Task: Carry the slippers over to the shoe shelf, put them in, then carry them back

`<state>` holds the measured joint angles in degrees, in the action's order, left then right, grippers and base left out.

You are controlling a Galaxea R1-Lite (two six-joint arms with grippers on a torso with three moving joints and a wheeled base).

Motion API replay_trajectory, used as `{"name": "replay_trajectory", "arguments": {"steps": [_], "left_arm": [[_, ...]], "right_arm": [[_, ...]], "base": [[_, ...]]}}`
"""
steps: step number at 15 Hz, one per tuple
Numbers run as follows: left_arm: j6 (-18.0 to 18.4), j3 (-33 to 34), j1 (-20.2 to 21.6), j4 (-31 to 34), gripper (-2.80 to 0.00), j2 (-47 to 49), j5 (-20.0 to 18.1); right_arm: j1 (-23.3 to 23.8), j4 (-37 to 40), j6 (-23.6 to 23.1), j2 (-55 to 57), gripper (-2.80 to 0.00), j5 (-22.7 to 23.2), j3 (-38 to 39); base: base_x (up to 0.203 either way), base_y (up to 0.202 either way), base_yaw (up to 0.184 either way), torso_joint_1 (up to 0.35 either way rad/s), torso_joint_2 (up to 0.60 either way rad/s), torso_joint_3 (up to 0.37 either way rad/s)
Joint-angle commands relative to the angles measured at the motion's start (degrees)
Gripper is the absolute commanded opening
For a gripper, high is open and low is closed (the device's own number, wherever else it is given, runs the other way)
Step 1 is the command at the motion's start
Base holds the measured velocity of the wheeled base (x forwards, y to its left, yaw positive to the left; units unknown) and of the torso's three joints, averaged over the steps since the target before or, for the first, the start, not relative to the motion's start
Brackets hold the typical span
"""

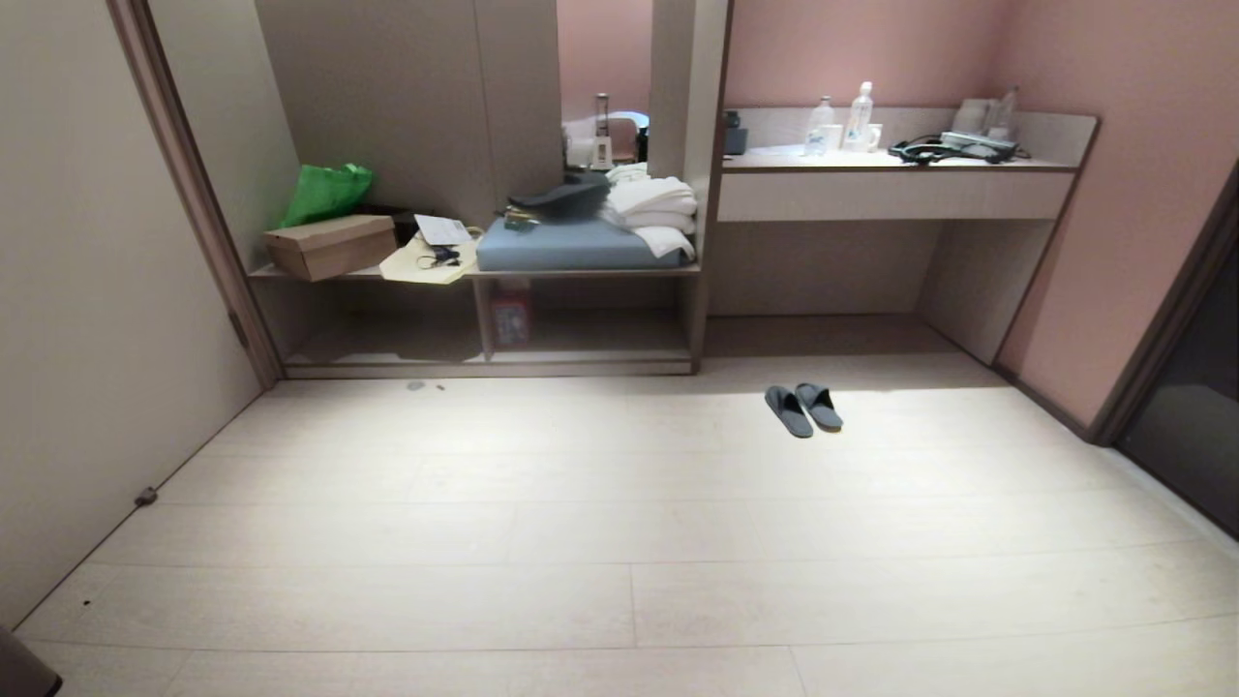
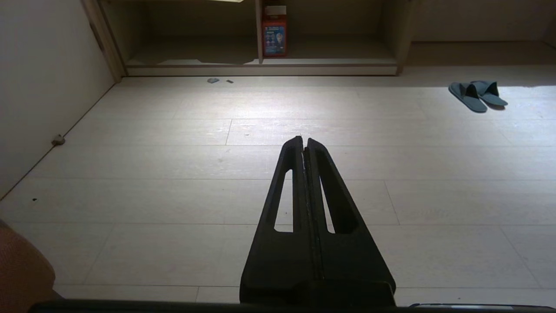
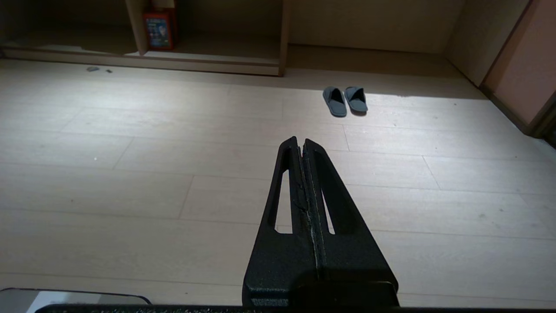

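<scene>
A pale plank floor (image 1: 619, 542) fills most of the room, running up to a grey-beige built-in unit and a pink wall. The shoe shelf (image 1: 387, 339) is the low open cubby at the foot of that unit, split by an upright divider (image 1: 483, 319); a red box (image 2: 274, 35) stands just beside the divider on its far side from the left wall. On the ledge above the cubby lie a brown cardboard box (image 1: 329, 246), a green bag (image 1: 325, 192), a blue-grey cushion (image 1: 571, 246) and folded white towels (image 1: 650, 205). Beside the unit, a pale desk counter (image 1: 895, 184) carries bottles (image 1: 858, 118) and a dark corded device (image 1: 944, 147).

The slippers (image 1: 803, 409) sit side by side on the floor, touching or nearly so, in front of the space under the desk counter and well apart from the shoe shelf.

The left gripper (image 2: 304, 141) hangs above bare floor with its two fingers pressed together and nothing between them; the slippers lie far ahead of the fingertips and off to the right. The right gripper (image 3: 300, 142) is likewise closed tight and empty, with the slippers ahead of its fingertips and slightly to the right, clearly out of reach. Two tiny scraps (image 2: 213, 80) lie on the floor near the shelf's base.
</scene>
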<state>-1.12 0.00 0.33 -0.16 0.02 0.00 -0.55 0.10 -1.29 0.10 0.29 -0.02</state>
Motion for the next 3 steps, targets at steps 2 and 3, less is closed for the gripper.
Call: {"name": "replay_trajectory", "arguments": {"steps": [2, 3], "left_arm": [[0.0, 0.0, 0.1, 0.0, -2.8, 0.0, 0.0], [0.0, 0.0, 0.0, 0.0, -2.8, 0.0, 0.0]], "right_arm": [[-0.1, 0.0, -0.2, 0.0, -2.8, 0.0, 0.0], [0.0, 0.0, -0.1, 0.1, -2.8, 0.0, 0.0]], "base": [[0.0, 0.0, 0.0, 0.0, 0.0, 0.0], [0.0, 0.0, 0.0, 0.0, 0.0, 0.0]]}}
